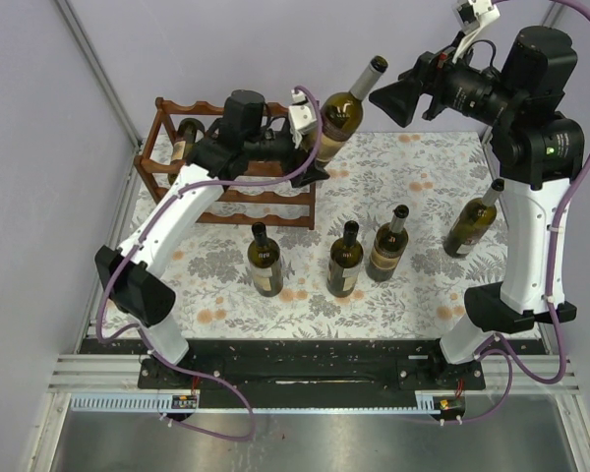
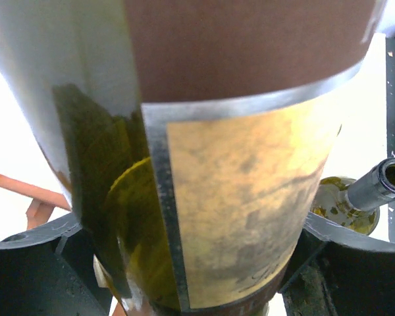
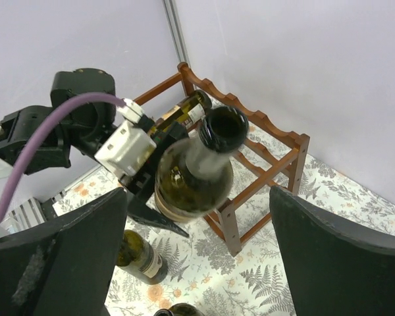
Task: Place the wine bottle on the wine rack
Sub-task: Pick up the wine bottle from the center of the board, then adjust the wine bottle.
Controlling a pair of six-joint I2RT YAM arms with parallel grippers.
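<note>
Carrying step: left pincer (image 1: 313, 147) is clamped on the tilted wine bottle (image 1: 342, 111); right pincer (image 1: 391, 101) stands apart, empty. Next, likely laying it level on the wine rack (image 1: 192, 106) at its nine o'clock.

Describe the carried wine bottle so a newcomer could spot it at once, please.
Find the reddish-brown wooden wine rack at the far left. At its right end the left gripper holds a green glass wine bottle. Unlike the four standing bottles, it hangs tilted in mid-air.
</note>
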